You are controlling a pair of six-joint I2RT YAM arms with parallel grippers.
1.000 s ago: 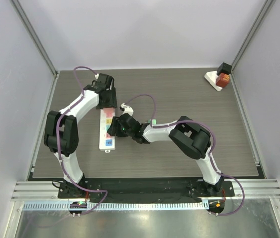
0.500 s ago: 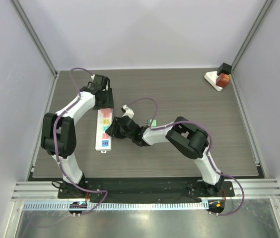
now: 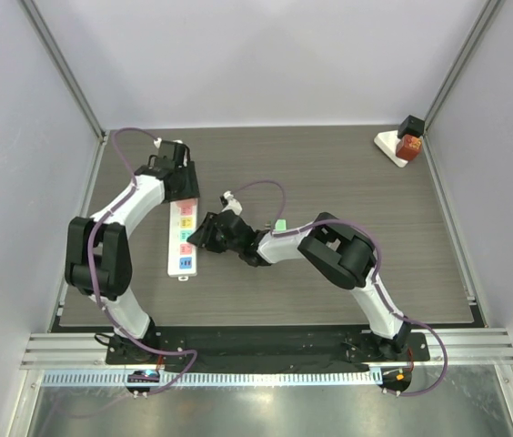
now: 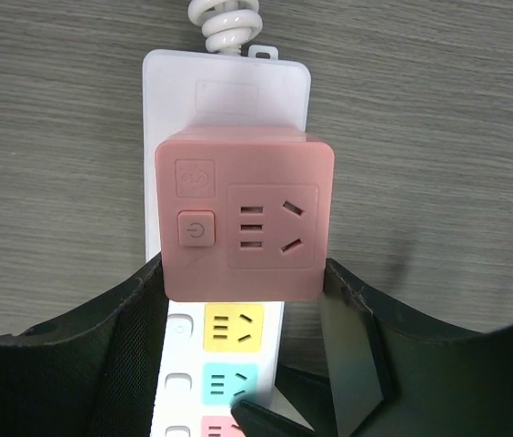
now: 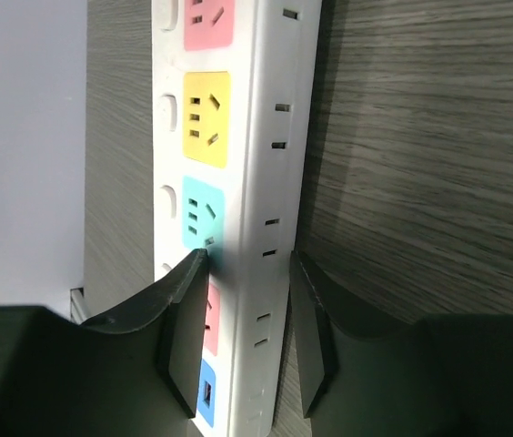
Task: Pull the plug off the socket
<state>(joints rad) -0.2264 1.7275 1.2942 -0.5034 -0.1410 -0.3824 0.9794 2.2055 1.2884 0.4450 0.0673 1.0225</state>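
Near the bench's left edge, left gripper [image 4: 246,289] clamping pink plug [image 4: 244,214] on white socket strip [image 3: 181,250], right gripper [image 5: 247,264] pinching strip.

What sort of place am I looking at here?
Probably a robot test cell in a lab: a left arm and a right arm bolted at a metal rail, plain white walls enclosing a table, and a power strip with a pink plug.

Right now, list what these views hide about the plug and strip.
- Underside of the pink plug: left wrist, hidden against the power strip.
- Plug itself: top external, covered by the left gripper.
- Strip's cord end: right wrist, cut by the top edge.
- Far-corner red object: top external, too small.
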